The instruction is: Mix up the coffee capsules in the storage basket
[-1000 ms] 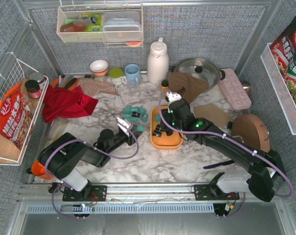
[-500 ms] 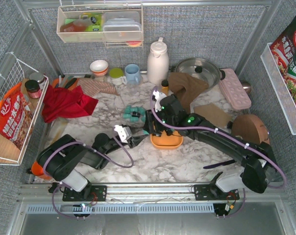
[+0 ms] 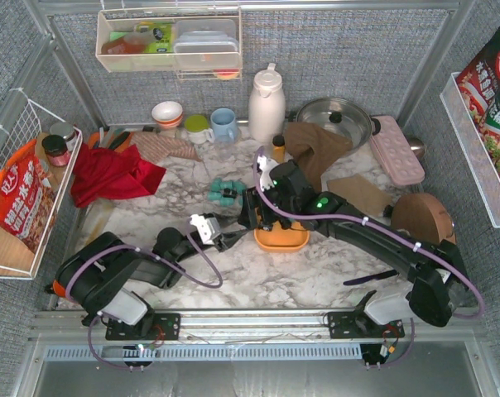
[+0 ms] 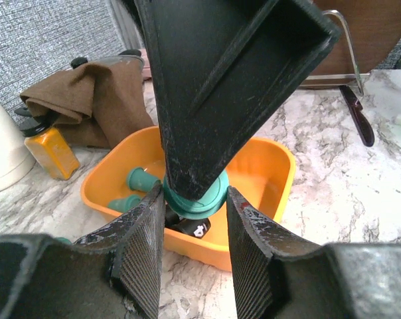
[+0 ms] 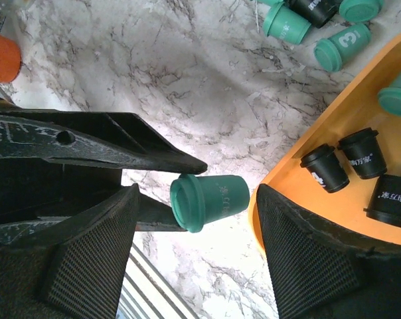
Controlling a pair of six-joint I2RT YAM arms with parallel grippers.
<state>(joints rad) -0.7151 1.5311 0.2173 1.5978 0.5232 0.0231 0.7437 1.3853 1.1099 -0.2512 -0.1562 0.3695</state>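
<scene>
The orange storage basket [image 3: 285,241] [image 5: 290,174] sits mid-table and holds black coffee capsules [image 5: 363,154] and teal ones [image 4: 142,179]. More teal and black capsules [image 3: 225,192] [image 5: 343,45] lie loose on the marble to its left. My left gripper [image 3: 227,240] [image 4: 192,199] is shut on a teal capsule [image 5: 210,199] [image 4: 199,197], held on its side just left of the basket's rim. My right gripper [image 3: 254,219] [image 5: 197,193] is open and hangs over that capsule. Its fingers [image 5: 87,259] straddle it without touching.
Behind the basket stand a small amber bottle [image 3: 277,147], a brown cloth [image 3: 316,145], a white jug [image 3: 266,103], a lidded pot [image 3: 337,120] and a pink tray [image 3: 396,149]. A red cloth [image 3: 109,175] lies at the left, a round wooden board [image 3: 422,219] at the right.
My right gripper has moved left from over the basket to above the left gripper's capsule, and its jaws have widened. The left arm shifted slightly toward the basket, still gripping the capsule.
</scene>
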